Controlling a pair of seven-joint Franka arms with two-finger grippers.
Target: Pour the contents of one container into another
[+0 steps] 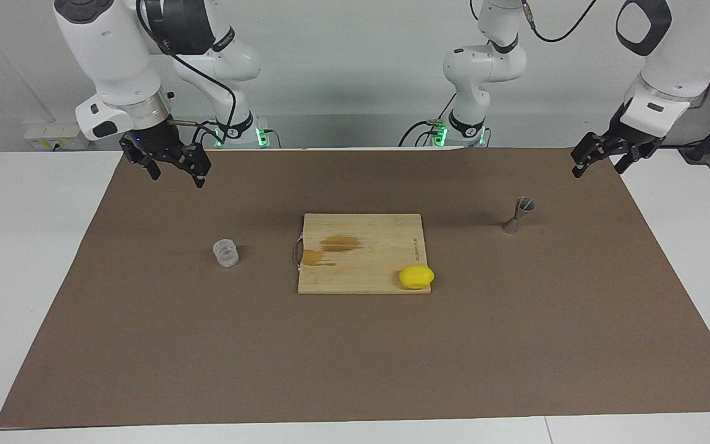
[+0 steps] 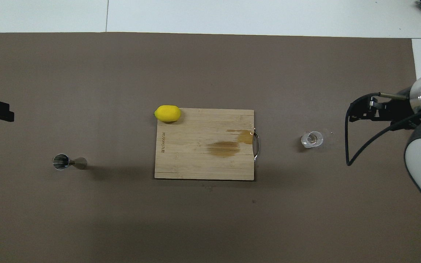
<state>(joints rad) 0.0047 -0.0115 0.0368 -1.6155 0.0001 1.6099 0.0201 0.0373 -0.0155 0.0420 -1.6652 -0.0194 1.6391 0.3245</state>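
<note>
While both arms wait raised, your glass tumbler (image 1: 226, 253) stands on the desk (image 1: 145, 345) toward the right arm's end, the jigger (image 1: 518, 215) toward the left's. Right end effector (image 1: 173, 165) looks spread; left end effector (image 1: 598, 155), spread too.

Left gripper (image 1: 598, 157), right gripper (image 1: 173, 163): both raised, holding nothing.

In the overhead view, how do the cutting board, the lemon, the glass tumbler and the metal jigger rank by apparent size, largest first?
1. Cutting board, by far the largest.
2. Lemon.
3. Metal jigger and glass tumbler: about alike, and the jigger's height stretches it sideways in this view, so I do not rank them.
</note>
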